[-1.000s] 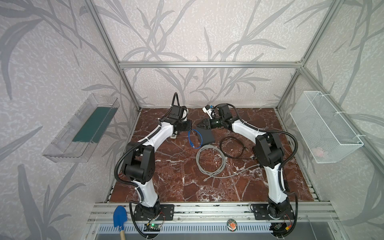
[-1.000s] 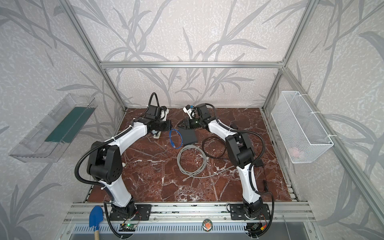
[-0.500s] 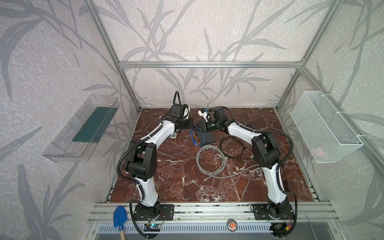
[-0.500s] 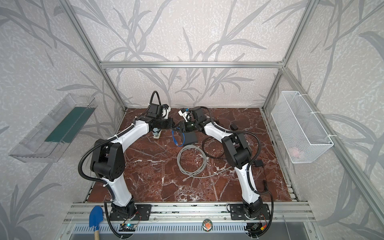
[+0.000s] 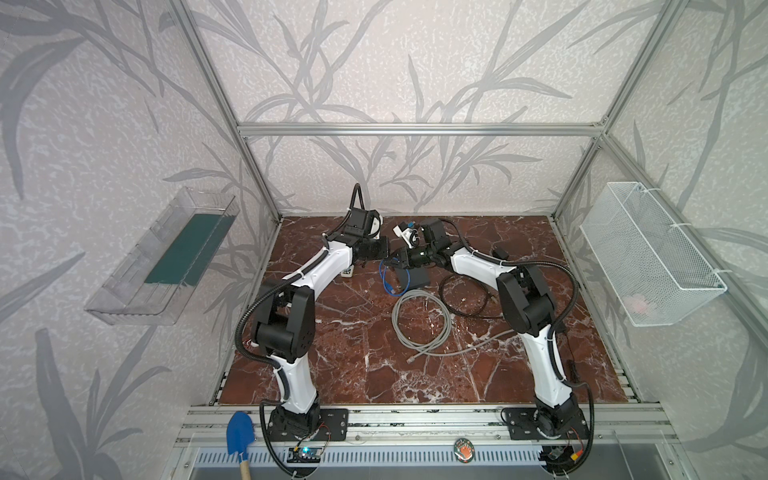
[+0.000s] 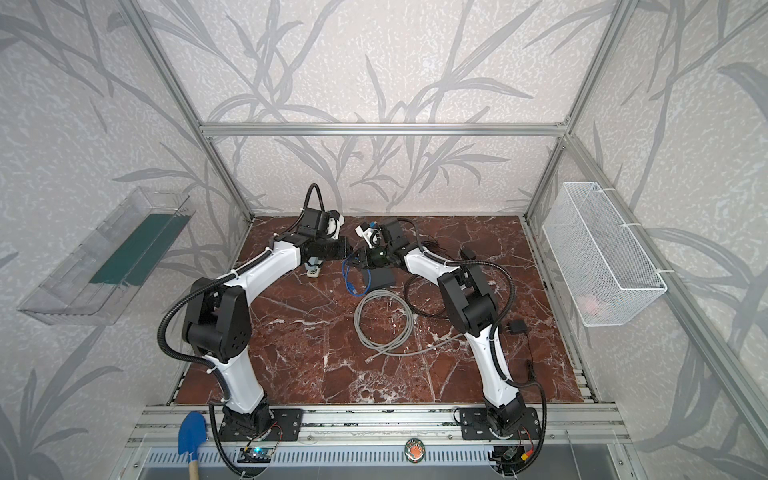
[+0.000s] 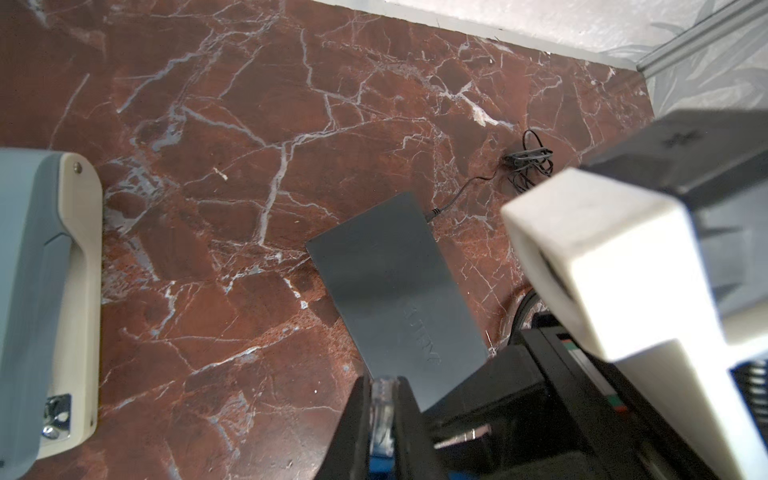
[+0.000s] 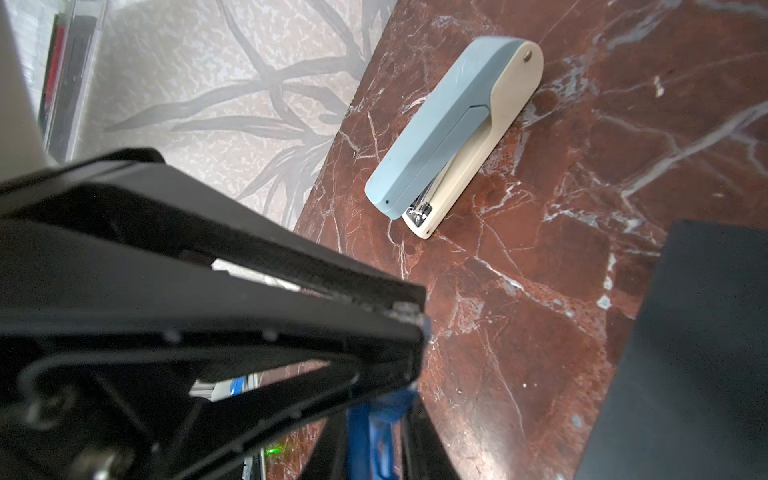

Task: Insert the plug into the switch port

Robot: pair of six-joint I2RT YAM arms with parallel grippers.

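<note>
1. Clear plastic plug [image 7: 381,409] on the end of a blue cable [image 5: 382,276]: it is pinched between the two black fingers [image 7: 351,432] of the left gripper [image 7: 381,380]. The jaws are clamped on its sides, and its tip pokes out past them.
2. The plug is held up off the worktop at the far middle of the cell. It is just beside the flat dark grey switch box [image 7: 395,286] and apart from it. The box's ports do not show in any view.
3. The right gripper [image 8: 378,444] meets the left one nose to nose in both top views. In the right wrist view its jaws sit tight against both sides of the blue cable, just behind the plug.
4. From the two grippers the blue cable hangs in a loop down to the worktop beside the switch box.
5. The switch box lies flat on the red-brown marble worktop [image 5: 353,365]. A thin black lead [image 7: 453,199] is plugged into one short side and runs off to a small tangle.
6. A light blue and cream stapler [image 8: 453,124] lies on the worktop on the left arm's side of the plug, apart from the switch box.
7. Nearer the front lies a coiled grey cable [image 5: 419,318], with a coiled black cable [image 5: 465,295] just beside it.
8. A clear plastic tray [image 5: 166,257] hangs on the left wall and a white wire basket [image 5: 648,257] on the right wall. A blue-bladed trowel [image 5: 239,432] stands at the front rail.
</note>
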